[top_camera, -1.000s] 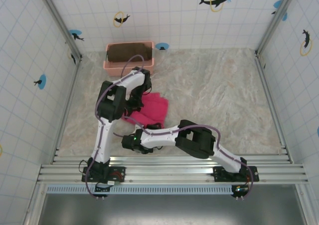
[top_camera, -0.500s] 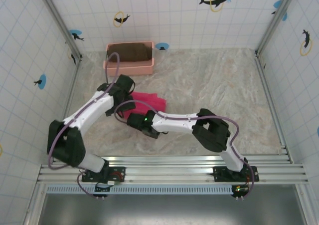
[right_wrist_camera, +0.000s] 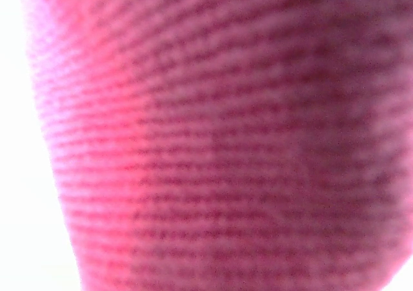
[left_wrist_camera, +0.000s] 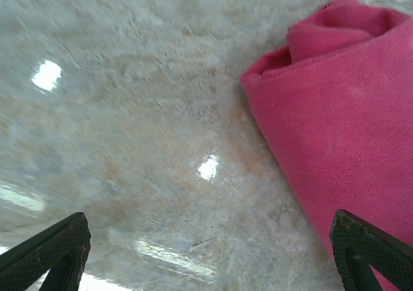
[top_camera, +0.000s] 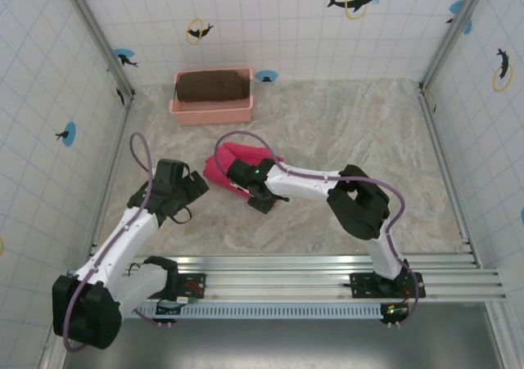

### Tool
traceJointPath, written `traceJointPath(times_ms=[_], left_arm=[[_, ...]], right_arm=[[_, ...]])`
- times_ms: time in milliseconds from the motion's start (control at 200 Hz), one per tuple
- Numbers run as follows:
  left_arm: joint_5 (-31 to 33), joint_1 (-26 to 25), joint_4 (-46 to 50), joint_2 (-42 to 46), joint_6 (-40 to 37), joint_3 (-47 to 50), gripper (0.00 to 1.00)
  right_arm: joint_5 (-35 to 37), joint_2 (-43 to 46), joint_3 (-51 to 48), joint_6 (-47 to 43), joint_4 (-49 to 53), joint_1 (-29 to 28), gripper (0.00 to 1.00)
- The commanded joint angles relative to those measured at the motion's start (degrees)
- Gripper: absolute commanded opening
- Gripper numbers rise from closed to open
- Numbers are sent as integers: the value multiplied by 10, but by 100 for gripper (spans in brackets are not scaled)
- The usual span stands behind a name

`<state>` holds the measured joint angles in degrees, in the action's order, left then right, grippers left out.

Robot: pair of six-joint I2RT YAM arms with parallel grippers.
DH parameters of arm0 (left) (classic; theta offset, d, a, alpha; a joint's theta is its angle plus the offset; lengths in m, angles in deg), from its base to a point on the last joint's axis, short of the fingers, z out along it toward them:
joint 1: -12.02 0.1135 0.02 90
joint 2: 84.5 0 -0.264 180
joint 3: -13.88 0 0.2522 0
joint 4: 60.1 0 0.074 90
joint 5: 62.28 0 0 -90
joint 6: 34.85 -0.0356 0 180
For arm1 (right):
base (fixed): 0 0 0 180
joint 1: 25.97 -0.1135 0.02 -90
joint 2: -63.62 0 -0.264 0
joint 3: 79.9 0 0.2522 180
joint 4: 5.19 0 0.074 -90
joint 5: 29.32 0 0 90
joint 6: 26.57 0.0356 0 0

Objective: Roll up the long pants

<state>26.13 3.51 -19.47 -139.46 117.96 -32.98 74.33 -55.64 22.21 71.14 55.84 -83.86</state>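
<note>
Backing off: the left pincer [top_camera: 195, 186] has let go and swung out to the left, jaws spread wide and empty, just beside the bright magenta-pink soft fabric long pants [left_wrist_camera: 335, 97]. The pants now sit as a loosely folded bundle on the pale marbled table [top_camera: 352, 140], apart from the pale pink plastic basket [top_camera: 211, 112]. The right pincer [top_camera: 259, 200] is on the bundle, grip can't tell, wrist view blurred pink. A second ago the left arm reached over wider, flatter pants. Roll looks unfinished.
</note>
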Motion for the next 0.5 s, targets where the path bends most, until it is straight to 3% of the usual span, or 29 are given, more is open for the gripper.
traceJointPath(times_ms=[0,195,495], left_arm=[[-48,3,-160,19,79,53,97],[-97,3,-351,-30,129,112,97],[-127,3,-461,-107,141,109,97]], right_arm=[[-62,-57,-39,21,45,-2,0],[-75,-53,-52,27,43,-9,0],[-99,-51,-54,30,36,-13,0]])
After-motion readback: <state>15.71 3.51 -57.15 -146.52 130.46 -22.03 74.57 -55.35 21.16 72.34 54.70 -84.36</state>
